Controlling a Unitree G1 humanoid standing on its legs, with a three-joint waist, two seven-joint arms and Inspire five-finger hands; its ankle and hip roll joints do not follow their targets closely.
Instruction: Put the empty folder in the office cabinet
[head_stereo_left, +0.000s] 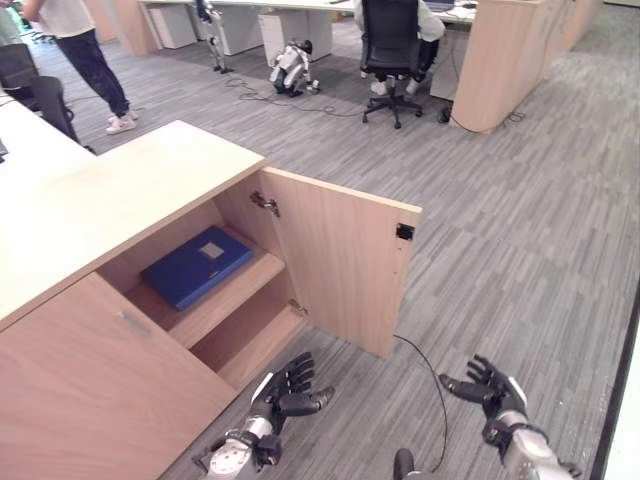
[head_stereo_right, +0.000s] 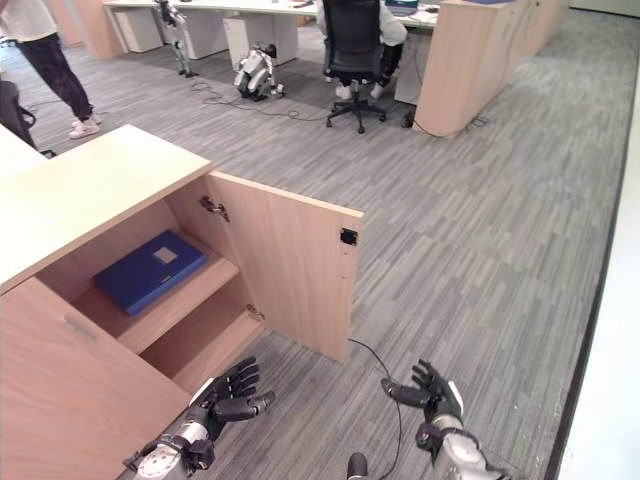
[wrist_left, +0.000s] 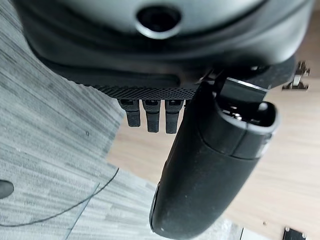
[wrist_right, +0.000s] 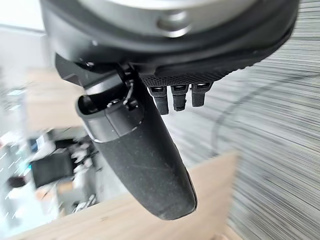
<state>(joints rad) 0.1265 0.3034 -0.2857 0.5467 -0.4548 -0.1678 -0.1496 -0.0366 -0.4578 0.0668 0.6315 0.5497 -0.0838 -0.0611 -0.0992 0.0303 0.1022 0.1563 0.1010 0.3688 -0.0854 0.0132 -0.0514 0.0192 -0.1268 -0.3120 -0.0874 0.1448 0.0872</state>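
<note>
Left hand (head_stereo_left: 283, 393) and right hand (head_stereo_left: 492, 391) both spread open, empty, low over floor (head_stereo_left: 500, 230). Blue folder (head_stereo_left: 197, 265) flat on cabinet (head_stereo_left: 120, 200) shelf (head_stereo_left: 225, 300); door (head_stereo_left: 340, 265) swung open.

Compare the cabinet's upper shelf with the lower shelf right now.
The upper shelf carries a blue folder lying flat, while the lower shelf shows bare wood in the part visible. The upper shelf sits in better light, while the lower shelf is more shadowed. Both are light wood, exposed by the open door.
</note>
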